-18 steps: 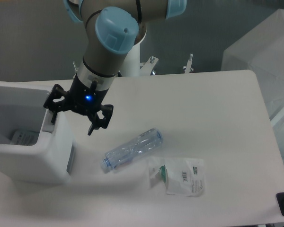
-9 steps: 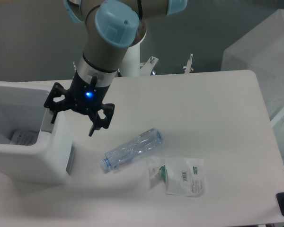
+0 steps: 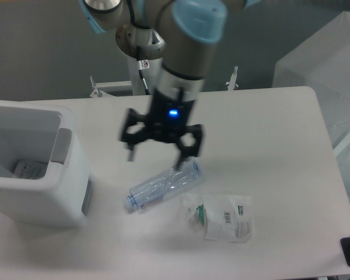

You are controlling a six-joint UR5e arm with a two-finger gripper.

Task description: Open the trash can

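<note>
The trash can, at the desk's left edge, appears rigid, light, smooth plastic, best worked at its grey push tab; the gripper hangs empty, fingers spread

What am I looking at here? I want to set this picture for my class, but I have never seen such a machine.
This is a robot arm with grey tubes and light blue joint caps, filmed by one fixed camera looking down at a white table. At its end is a black two-finger claw, open and holding nothing, hovering above a clear plastic bottle lying on its side. At the left stands a large boxy white plastic trash can, open at the top, with something papery inside. Near the bottle lies a small clear plastic packet with a label.
</note>
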